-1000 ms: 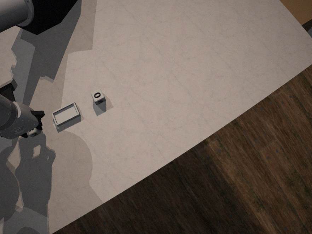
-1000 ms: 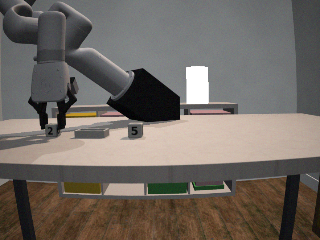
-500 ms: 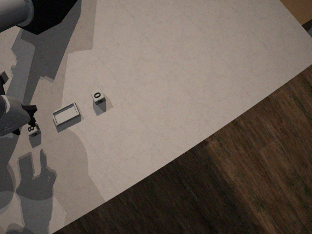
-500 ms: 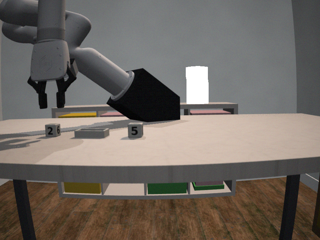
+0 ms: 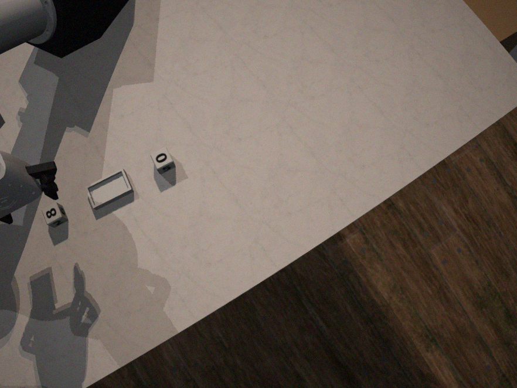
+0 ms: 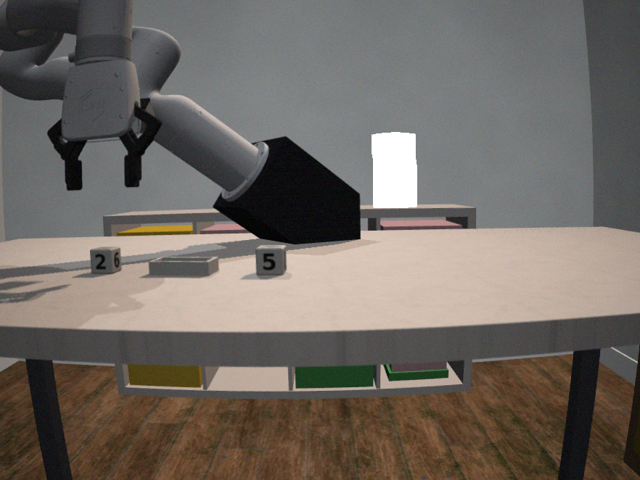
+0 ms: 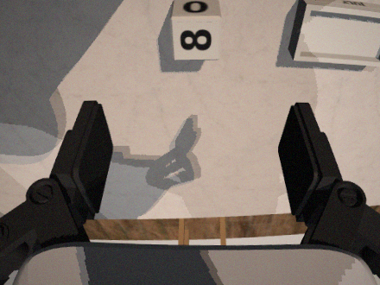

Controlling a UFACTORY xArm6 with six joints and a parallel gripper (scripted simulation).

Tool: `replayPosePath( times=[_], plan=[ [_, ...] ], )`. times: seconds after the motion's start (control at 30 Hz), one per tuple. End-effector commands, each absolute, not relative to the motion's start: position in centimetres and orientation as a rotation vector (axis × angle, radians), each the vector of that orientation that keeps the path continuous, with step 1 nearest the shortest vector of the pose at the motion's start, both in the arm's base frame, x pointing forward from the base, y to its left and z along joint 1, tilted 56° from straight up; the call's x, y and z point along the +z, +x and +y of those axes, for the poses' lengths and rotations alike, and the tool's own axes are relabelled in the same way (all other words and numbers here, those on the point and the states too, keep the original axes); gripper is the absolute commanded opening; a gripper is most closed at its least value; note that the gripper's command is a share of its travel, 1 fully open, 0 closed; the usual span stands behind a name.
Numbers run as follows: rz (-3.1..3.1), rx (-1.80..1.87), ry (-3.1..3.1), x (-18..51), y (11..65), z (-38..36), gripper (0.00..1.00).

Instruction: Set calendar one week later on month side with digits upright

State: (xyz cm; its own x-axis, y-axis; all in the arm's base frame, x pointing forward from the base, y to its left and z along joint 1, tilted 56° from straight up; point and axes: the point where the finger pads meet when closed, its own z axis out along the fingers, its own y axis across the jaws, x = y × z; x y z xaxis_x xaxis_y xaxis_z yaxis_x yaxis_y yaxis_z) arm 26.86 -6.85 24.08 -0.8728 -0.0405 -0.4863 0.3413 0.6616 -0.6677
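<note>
The grey tray (image 5: 91, 196) (image 6: 183, 267) (image 7: 300, 28) lies flat on the table and holds nothing. One white cube (image 5: 54, 213) (image 6: 104, 260) (image 7: 196, 30) stands on the table left of the tray, with 8 on top and 2 towards the exterior camera. The other cube (image 5: 162, 158) (image 6: 270, 259) stands on the table right of the tray, with 0 on top and 5 towards that camera. My gripper (image 6: 102, 179) (image 7: 195, 123) is open wide and empty. It hangs high above the table, over and a little short of the 8 cube.
The arm's black base (image 6: 289, 196) (image 5: 79, 24) sits on the table behind the tray. The table's front edge (image 5: 266, 271) runs diagonally with wooden floor beyond it. Shelves with coloured bins (image 6: 289, 375) stand behind the table.
</note>
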Motion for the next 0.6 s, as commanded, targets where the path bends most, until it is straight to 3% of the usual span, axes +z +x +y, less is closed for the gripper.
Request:
replayPosePath(
  times=[0.0,0.57],
  plan=[
    [2.411,-1.101,0.234,24.16,26.90,-6.79,1.00],
    [2.415,-1.105,0.222,24.14,26.94,-6.75,1.00]
  ],
)
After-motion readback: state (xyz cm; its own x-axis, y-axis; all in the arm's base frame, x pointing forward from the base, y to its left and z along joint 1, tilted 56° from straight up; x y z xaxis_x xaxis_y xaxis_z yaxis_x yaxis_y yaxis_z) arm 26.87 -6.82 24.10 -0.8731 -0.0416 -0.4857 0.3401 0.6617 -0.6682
